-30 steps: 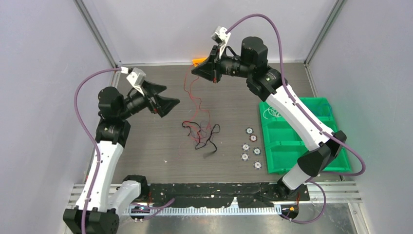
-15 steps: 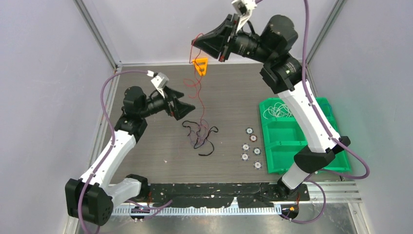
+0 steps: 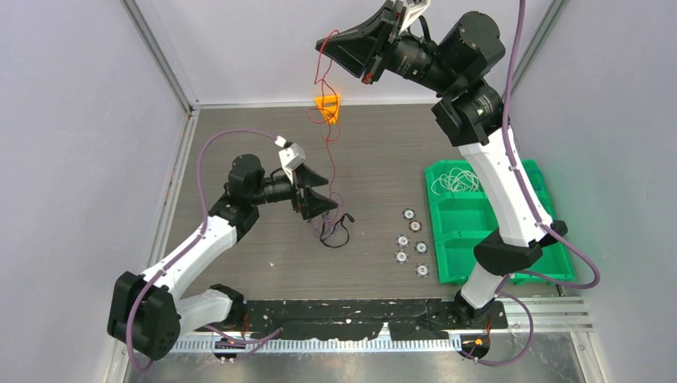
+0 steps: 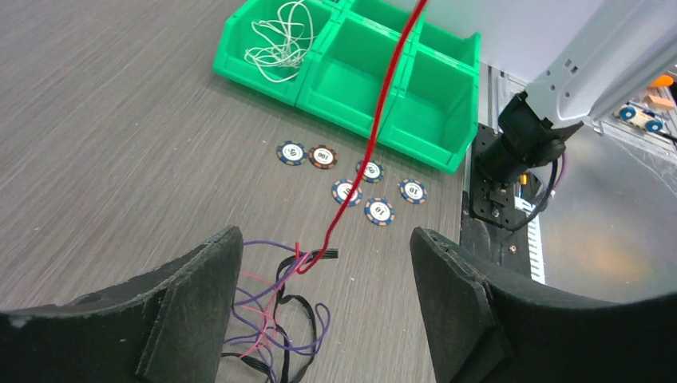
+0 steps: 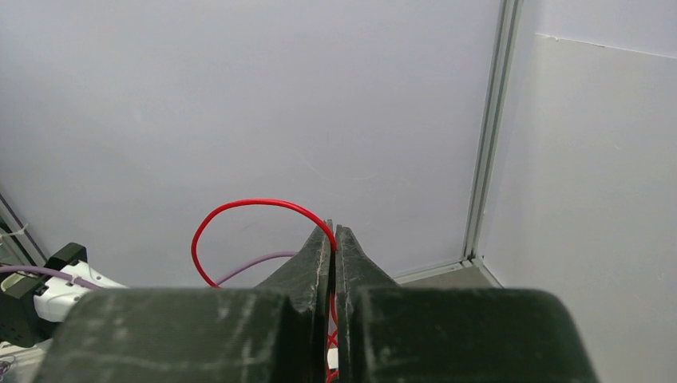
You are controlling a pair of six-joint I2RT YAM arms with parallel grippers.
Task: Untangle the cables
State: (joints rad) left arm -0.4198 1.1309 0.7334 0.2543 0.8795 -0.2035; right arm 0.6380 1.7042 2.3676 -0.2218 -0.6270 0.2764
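A small clump of black, purple and pink cables [image 3: 334, 226] lies on the dark table mid-field; in the left wrist view the clump [image 4: 275, 319] sits between my left fingers. A red cable [image 3: 327, 120] rises from the clump to my right gripper [image 3: 323, 41], which is raised high by the back wall and shut on it; the right wrist view shows the red cable [image 5: 239, 209] looping out of the shut jaws. My left gripper [image 3: 326, 198] is open, well above the clump. The red cable [image 4: 375, 136] runs up past it.
A green bin tray [image 3: 511, 239] stands at the right, with white wire [image 3: 453, 180] in its back compartment. Several poker chips [image 3: 411, 239] lie left of it. An orange triangular piece [image 3: 328, 106] sits by the back wall.
My right gripper has lifted higher with the red cable, pulling it up out of the clump, still slack. My left gripper has moved right and down over the clump, staying open.
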